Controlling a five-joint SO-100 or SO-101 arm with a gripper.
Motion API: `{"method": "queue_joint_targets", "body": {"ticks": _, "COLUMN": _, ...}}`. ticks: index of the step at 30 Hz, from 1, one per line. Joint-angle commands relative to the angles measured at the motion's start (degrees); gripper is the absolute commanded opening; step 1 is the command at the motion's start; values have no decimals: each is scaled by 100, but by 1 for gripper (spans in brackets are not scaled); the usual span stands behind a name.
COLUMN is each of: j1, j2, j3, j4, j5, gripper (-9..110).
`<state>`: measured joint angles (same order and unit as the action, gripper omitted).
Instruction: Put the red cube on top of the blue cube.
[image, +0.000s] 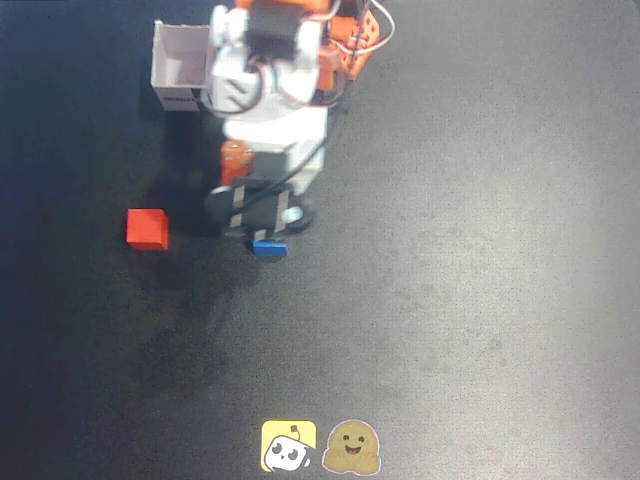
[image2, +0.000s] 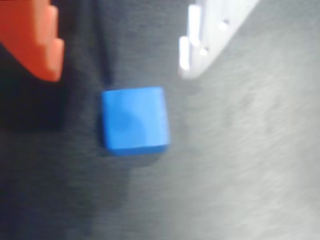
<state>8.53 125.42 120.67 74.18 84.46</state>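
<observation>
The blue cube (image: 268, 247) lies on the dark mat, half covered from above by the arm's wrist (image: 255, 205). In the wrist view the blue cube (image2: 134, 126) sits on the mat just beyond the fingertips, roughly centred in the gap. My gripper (image2: 119, 74) is open and empty, with the orange finger (image2: 45, 50) on the left and the white finger (image2: 200, 45) on the right; neither touches the cube. The red cube (image: 147, 228) rests alone on the mat, to the left of the gripper in the overhead view.
A white open box (image: 180, 65) stands at the top left beside the arm's base (image: 280, 60). Two stickers (image: 320, 446) lie at the mat's bottom edge. Dark mat (image: 480, 250) stretches to the right and below.
</observation>
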Motion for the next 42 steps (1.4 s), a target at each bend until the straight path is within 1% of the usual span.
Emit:
{"method": "queue_joint_targets", "body": {"ticks": 1, "j1": 352, "j2": -299, "j3": -527, "j4": 18, "j5": -167, "gripper": 18}}
{"method": "queue_joint_targets", "body": {"ticks": 14, "j1": 1644, "j2": -1723, "j3": -1318, "j4": -519, "j5": -976, "gripper": 18}}
{"method": "queue_joint_targets", "body": {"ticks": 23, "j1": 2329, "j2": -2830, "j3": -1863, "j4": -712, "j5": -1635, "gripper": 18}}
{"method": "queue_joint_targets", "body": {"ticks": 29, "j1": 2531, "j2": -3252, "j3": -1960, "j4": -756, "j5": -2021, "gripper": 19}}
{"method": "queue_joint_targets", "body": {"ticks": 37, "j1": 2575, "j2": -3480, "j3": -1846, "j4": -879, "j5": -2408, "gripper": 20}}
{"method": "queue_joint_targets", "body": {"ticks": 42, "j1": 2593, "j2": -3577, "j3": -1679, "j4": -1063, "j5": -2821, "gripper": 20}}
